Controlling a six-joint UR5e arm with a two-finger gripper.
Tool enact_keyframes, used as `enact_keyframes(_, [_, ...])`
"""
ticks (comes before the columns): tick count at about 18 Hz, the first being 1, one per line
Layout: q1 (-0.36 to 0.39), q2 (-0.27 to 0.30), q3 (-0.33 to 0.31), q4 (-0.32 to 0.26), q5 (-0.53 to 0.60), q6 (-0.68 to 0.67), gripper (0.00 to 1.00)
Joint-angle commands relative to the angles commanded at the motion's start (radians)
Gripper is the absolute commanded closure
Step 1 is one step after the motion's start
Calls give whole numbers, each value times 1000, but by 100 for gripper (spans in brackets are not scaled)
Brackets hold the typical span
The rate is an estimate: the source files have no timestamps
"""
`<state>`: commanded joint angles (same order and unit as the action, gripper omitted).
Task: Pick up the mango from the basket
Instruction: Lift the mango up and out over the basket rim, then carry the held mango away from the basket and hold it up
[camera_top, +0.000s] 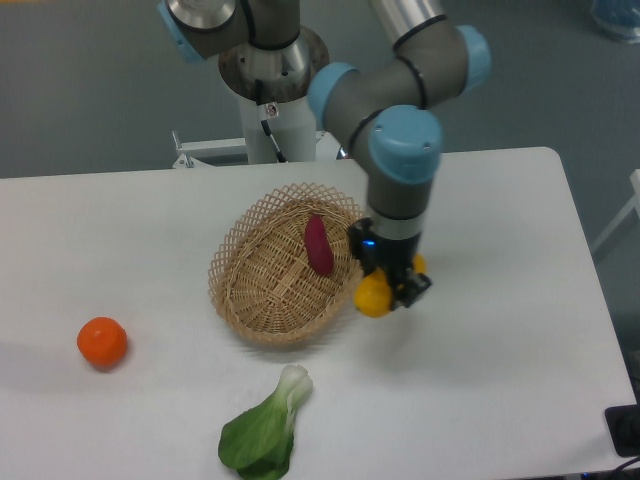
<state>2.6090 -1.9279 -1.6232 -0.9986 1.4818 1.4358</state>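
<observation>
One fruit is in my claw (392, 290) right now: the mango (374, 297), pinched between the dark fingers, its yellow ends poking out on either side. It hangs just off the right rim of the basket (240, 245), outside the wicker, over bare white counter (500, 300). I can't tell exactly how high it sits above the surface from this one angle, though it looks clear of it.

Inside the basket only the purple-red sweet potato (318, 244) is left, lying toward the far right side of the weave. Away to the left, the round orange fruit (102, 341) sits alone, well apart from everything, and the leafy green (264, 430) lies near me, in front of the basket.

So I judge the grasp done and the lift-out is the step in hand, nearly complete. What the next move calls for, as I read it: hold the squeeze firm, since a smooth oblong skin could roll or slip between two narrow fingers, and keep the wrist (400, 185) steady and vertical. If I carry on, I want to rise straight and stay wide of that lattice rim, so the hanging end doesn't clip it.
</observation>
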Motion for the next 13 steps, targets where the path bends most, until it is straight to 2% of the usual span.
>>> enact_keyframes(7, [22,-103,112,2,101,-2,55])
enact_keyframes(13, [19,-112,123,9,103,-32,55])
